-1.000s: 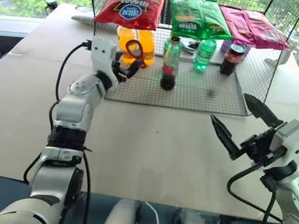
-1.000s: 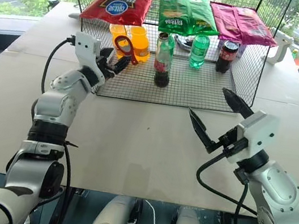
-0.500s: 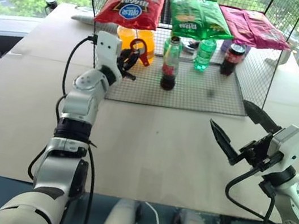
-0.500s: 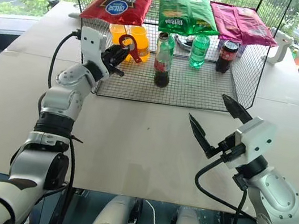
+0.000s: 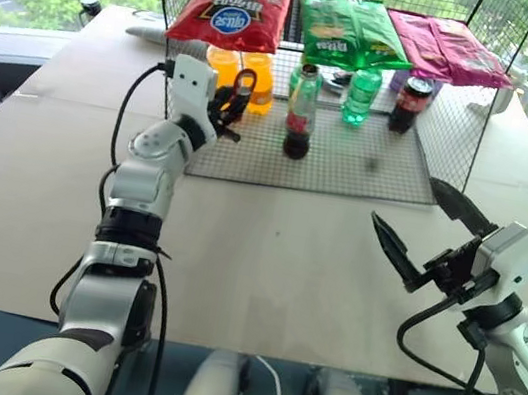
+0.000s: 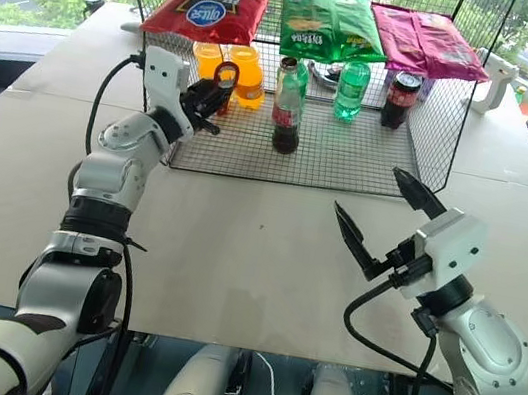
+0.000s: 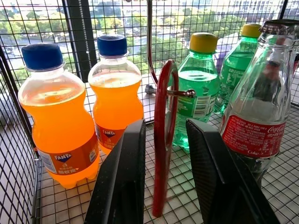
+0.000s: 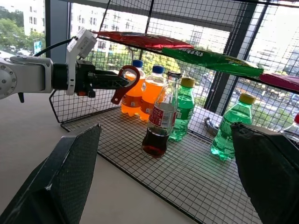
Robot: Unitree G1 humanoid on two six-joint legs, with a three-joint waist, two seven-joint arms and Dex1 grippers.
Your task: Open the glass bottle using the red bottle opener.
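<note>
The worktop (image 5: 264, 258) is a wide beige surface, and a black wire rack (image 5: 371, 165) stands at its far side, around 12 o'clock from the robot. 3 snack bags lie across the rack's top: a red bag (image 5: 232, 10) at the left, a green bag (image 5: 348, 29) in the middle and a magenta bag (image 5: 446, 48) at the right.

On the rack's mesh floor, 2 orange soda bottles (image 7: 114, 95) stand side by side at the left end. The glass bottle (image 5: 301, 113) stands upright near the front middle of the mesh, dark cola in its lower part and a red label band round its middle. Behind it, toward 1 o'clock, are 2 green plastic bottles (image 5: 361, 96), and a dark red-capped cola bottle (image 5: 410, 104) stands further right.

The left hand (image 5: 231, 106) reaches into the rack's left end, at about 9 o'clock of the glass bottle and apart from it. Its 2 black fingers (image 7: 124, 182) are closing on the red bottle opener (image 7: 162, 135), not yet gripping the handle between them, with the ring head (image 8: 129, 74) sticking up above the fingertips just in front of the orange soda bottles.

The right hand (image 5: 431, 231) hovers over the bare worktop at about 4 o'clock from the rack, well apart from everything, its fingers spread wide and holding nothing.
</note>
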